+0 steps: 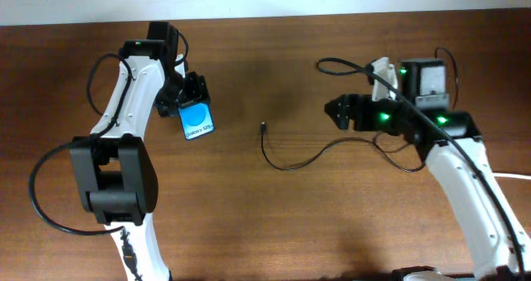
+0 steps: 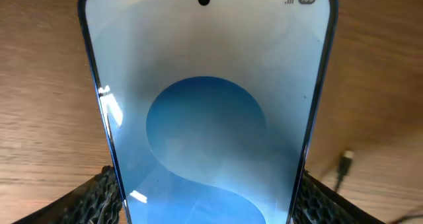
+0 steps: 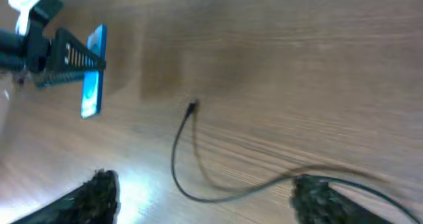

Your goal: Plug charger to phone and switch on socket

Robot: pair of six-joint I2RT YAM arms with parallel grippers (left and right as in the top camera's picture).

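Now left gripper (image 1: 194,104) pinching phone (image 1: 197,120) by its sides, holding it up, blue screen facing up. Right gripper (image 1: 333,113) hovering, spread wide, empty. Charger (image 1: 286,166) lying curved on surface (image 1: 274,231) between arms, plug tip (image 1: 263,127) near phone, not touching

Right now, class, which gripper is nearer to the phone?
Left. The left gripper is shut on the phone; the right gripper hangs open across the table, beyond the charger.
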